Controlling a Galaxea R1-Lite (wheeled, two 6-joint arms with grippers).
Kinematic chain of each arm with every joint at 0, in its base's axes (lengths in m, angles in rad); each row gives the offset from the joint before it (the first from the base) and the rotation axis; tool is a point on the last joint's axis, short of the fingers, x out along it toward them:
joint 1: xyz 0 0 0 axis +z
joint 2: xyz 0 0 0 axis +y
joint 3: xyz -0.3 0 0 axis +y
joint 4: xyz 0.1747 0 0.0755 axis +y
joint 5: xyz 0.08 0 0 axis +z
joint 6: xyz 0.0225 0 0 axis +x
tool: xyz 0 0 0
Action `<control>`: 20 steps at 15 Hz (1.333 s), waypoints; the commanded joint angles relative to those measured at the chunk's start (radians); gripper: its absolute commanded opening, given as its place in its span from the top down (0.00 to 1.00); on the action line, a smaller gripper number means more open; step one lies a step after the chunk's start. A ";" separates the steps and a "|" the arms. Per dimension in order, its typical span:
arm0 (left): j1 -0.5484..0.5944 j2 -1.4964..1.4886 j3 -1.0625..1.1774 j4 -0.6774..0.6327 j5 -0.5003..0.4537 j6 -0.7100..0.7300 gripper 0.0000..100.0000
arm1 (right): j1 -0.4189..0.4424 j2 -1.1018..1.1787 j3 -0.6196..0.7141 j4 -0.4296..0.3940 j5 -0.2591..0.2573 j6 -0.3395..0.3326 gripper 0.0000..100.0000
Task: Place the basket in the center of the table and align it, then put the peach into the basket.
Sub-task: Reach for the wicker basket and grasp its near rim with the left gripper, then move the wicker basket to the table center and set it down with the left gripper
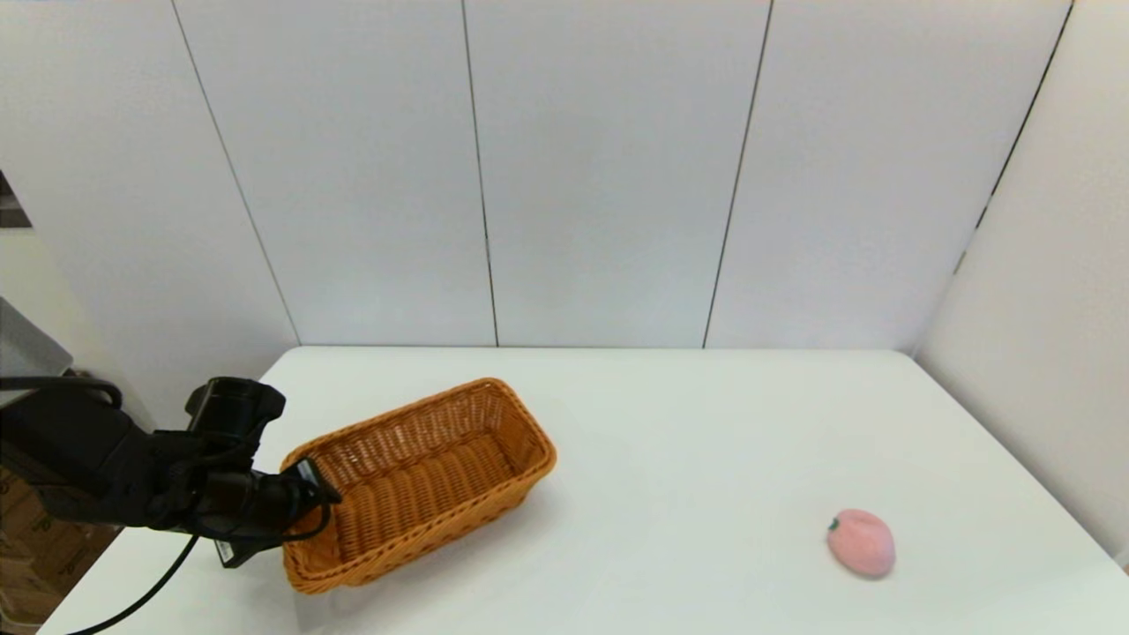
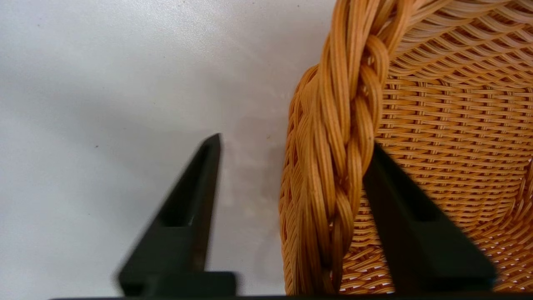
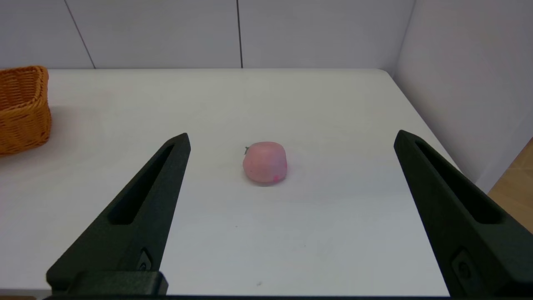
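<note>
Left hand [image 1: 309,481]: at the near-left end of the basket, its two black fingers astride the braided rim. In the left wrist view one finger [image 2: 187,221] is outside the wall over bare counter, clear of the wicker; the other [image 2: 416,233] is inside the basket against the rim. The fingers are spread and have not closed on the rim.

Basket [image 1: 423,481]: sits on the left part of the counter, turned at an angle, its long axis running from near left to far right. It is empty. The right wrist view catches one end of it [image 3: 23,108] at the side of the picture.

Peach [image 1: 861,542]: lies on the counter well to the right of the basket, toward the near-right edge, its small stem spot facing left. It is touching nothing else.

Right hand [image 3: 291,139]: not seen from the head camera; its own camera shows it held back from the peach [image 3: 265,161], fingers spread wide and empty, the fruit between them farther off.

Counter [image 1: 706,423]: white, with pale wall panels behind it.
</note>
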 commanded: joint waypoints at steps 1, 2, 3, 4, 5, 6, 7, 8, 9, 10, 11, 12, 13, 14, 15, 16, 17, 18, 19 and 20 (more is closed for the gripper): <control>-0.003 -0.071 0.007 0.001 -0.001 -0.006 1.00 | 0.002 0.000 -0.001 0.000 0.000 0.000 0.00; -0.005 -0.076 0.007 0.001 -0.001 -0.007 1.00 | 0.000 0.000 0.000 0.000 0.000 -0.001 0.00; -0.005 -0.076 0.009 0.001 -0.001 -0.006 1.00 | 0.000 0.000 -0.001 0.000 0.000 -0.001 0.00; -0.003 -0.074 0.013 0.001 0.001 -0.006 1.00 | 0.000 0.000 0.000 0.000 0.000 0.000 0.00; -0.005 -0.077 0.016 0.001 -0.001 -0.006 1.00 | 0.000 0.000 0.000 0.000 0.000 0.000 0.00; -0.006 -0.085 0.016 0.001 -0.001 -0.007 1.00 | 0.000 0.000 -0.001 0.000 0.000 0.000 0.00; -0.010 -0.097 0.016 0.001 -0.003 -0.009 1.00 | 0.000 0.000 0.000 0.000 0.000 0.002 0.00; -0.034 -0.137 0.018 0.002 -0.009 -0.015 1.00 | 0.000 0.000 -0.001 0.000 0.000 0.002 0.00; -0.066 -0.194 0.013 0.002 -0.032 -0.021 1.00 | 0.000 0.000 -0.001 0.000 0.000 0.002 0.00; -0.106 -0.257 0.001 0.011 -0.058 -0.024 1.00 | 0.000 0.000 -0.001 0.000 0.000 0.002 0.00; -0.168 -0.295 -0.013 0.028 -0.061 -0.024 1.00 | 0.000 0.000 -0.001 0.000 0.000 0.003 0.00; -0.227 -0.314 -0.027 0.054 -0.061 -0.024 1.00 | 0.000 0.000 -0.001 0.000 0.000 0.003 0.00; -0.295 -0.317 -0.037 0.067 -0.061 -0.024 1.00 | 0.000 0.000 -0.001 0.000 0.000 0.003 0.00; -0.349 -0.303 -0.051 0.067 -0.061 -0.027 1.00 | 0.000 0.000 0.000 0.000 0.002 0.002 0.00; -0.392 -0.274 -0.077 0.068 -0.061 -0.042 1.00 | 0.000 0.000 0.000 0.001 0.002 -0.001 0.00; -0.436 -0.232 -0.116 0.068 -0.061 -0.069 1.00 | 0.000 0.000 0.000 0.001 0.002 0.002 0.00; -0.465 -0.196 -0.134 0.065 -0.061 -0.070 1.00 | 0.000 0.000 -0.001 0.000 0.000 0.003 0.00; -0.491 -0.156 -0.151 0.059 -0.059 -0.065 1.00 | 0.000 0.000 -0.001 0.000 0.000 0.002 0.00; -0.505 -0.108 -0.183 0.057 -0.061 -0.065 1.00 | 0.000 0.000 0.000 0.000 0.000 0.002 0.00; -0.513 -0.070 -0.218 0.057 -0.061 -0.065 1.00 | 0.000 0.000 -0.001 0.000 0.000 0.002 0.00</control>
